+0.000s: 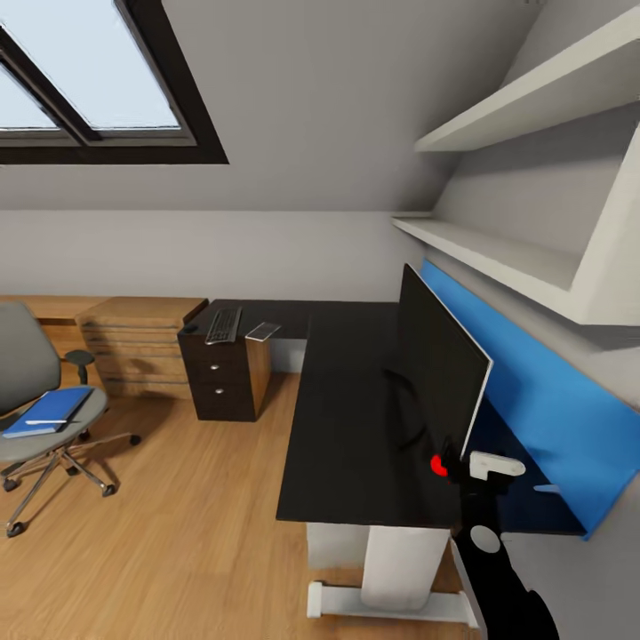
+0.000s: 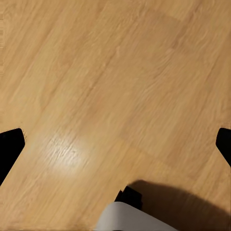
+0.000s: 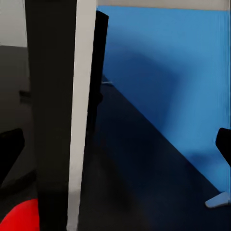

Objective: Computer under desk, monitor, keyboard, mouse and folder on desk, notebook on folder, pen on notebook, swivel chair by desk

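Note:
The monitor point(image 1: 437, 364) stands on the black desk point(image 1: 342, 427), edge-on to me. My right gripper point(image 1: 455, 464) is open at its near edge, and the right wrist view shows that monitor edge point(image 3: 62, 110) between the spread fingers of the right gripper point(image 3: 118, 144). On the desk's far left end lie the keyboard point(image 1: 223, 324), the small dark mouse point(image 1: 188, 329) and the grey notebook point(image 1: 263, 332). The swivel chair point(image 1: 27, 356) stands apart at left, with the blue folder point(image 1: 49, 411) and white pen point(image 1: 44, 421) on its seat. My left gripper point(image 2: 115, 144) hangs open over the floor. The computer is under the desk.
A dark drawer unit point(image 1: 222, 378) sits under the desk's left end, beside a light wooden chest point(image 1: 138, 342). The blue back panel point(image 1: 542, 400) and white shelves point(image 1: 533, 258) line the right wall. Wood floor point(image 1: 178, 533) lies between chair and desk. A red spot point(image 1: 437, 465) shows by the monitor's corner.

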Robot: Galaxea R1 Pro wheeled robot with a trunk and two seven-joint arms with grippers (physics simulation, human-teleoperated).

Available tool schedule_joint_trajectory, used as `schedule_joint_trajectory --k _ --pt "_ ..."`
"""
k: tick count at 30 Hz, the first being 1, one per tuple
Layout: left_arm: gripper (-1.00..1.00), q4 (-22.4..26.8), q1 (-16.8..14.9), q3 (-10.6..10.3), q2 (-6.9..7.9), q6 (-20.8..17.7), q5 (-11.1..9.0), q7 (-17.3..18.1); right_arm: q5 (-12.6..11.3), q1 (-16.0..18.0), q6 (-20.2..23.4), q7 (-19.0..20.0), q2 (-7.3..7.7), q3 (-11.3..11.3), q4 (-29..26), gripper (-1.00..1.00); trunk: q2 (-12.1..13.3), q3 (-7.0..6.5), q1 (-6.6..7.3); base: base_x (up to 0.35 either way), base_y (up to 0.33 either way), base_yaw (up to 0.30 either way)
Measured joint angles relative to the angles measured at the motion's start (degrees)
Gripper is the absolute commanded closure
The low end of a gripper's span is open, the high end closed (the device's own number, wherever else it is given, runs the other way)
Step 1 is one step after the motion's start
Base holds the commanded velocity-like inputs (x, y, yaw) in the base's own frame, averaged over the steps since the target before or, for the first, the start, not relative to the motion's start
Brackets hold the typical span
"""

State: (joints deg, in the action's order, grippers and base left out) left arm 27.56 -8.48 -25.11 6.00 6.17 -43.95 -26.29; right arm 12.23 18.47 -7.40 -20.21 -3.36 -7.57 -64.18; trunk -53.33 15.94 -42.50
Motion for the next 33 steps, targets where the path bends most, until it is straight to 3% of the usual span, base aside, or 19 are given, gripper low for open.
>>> schedule_joint_trajectory --k 14,33 --pt "-1.0 0.0 0.0 0.1 0.0 0.0 -0.1 0.0 -0.1 0.0 -0.3 0.2 -0.01 0.4 -0.1 -1.0 0.0 0.0 0.01 -0.309 0.0 0.0" --pt "-1.0 0.0 0.0 0.1 0.0 0.0 -0.2 0.0 -0.1 0.0 -0.4 0.2 -0.1 0.5 -0.2 -1.0 0.0 0.0 0.03 -0.015 0.0 0.0"
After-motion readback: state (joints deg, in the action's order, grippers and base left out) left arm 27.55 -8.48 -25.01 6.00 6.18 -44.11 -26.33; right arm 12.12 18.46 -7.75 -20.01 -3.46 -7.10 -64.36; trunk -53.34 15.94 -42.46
